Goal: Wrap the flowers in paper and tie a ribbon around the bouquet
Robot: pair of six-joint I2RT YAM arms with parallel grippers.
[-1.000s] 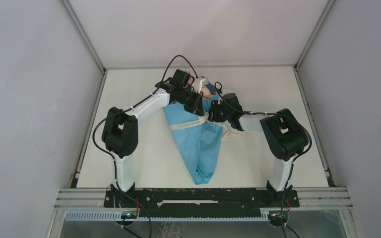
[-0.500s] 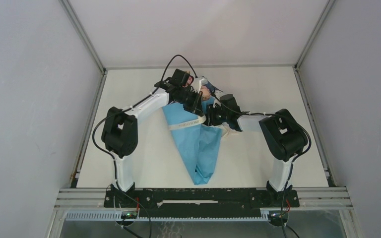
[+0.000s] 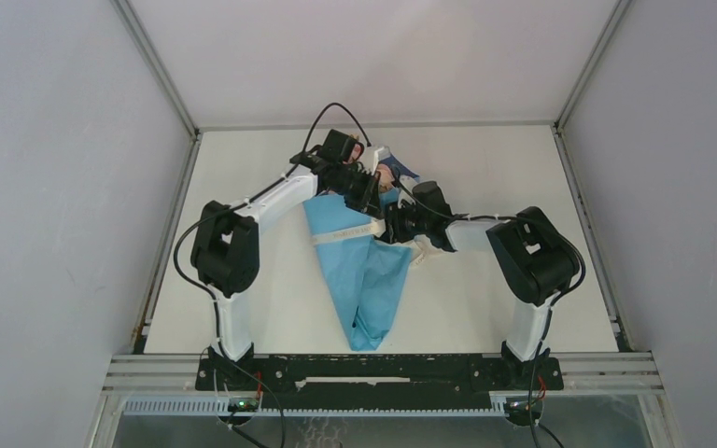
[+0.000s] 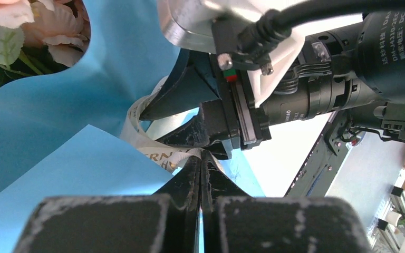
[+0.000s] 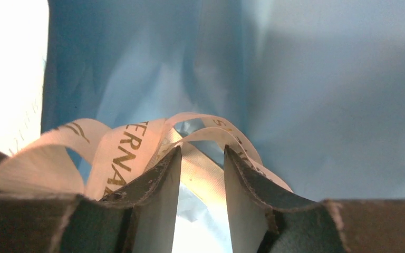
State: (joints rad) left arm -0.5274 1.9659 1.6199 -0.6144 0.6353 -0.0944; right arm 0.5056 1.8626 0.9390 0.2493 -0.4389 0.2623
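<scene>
Centrally, the bouquet (image 3: 366,271) lies on a white table (image 3: 504,168), its tip toward the arms' bases and its wide end away. The ribbon (image 3: 341,234) crosses the cone's upper part, and both grippers meet at it, about midway across the cone. From above their jaws are too small to read. The left wrist view shows the flowers (image 4: 52,31), pink with green leaves, at the paper's mouth. It also shows the left gripper (image 4: 201,158) closed, pinching the ribbon at its tips. The right wrist view shows the right gripper (image 5: 201,154) with a narrow gap between its jaws, ribbon loops draped over the tips and paper (image 5: 316,79) beyond. Grey walls (image 3: 47,187) enclose the table. A black cable (image 3: 336,110) arches over the left arm, which partly hides the cone's far end from above.
</scene>
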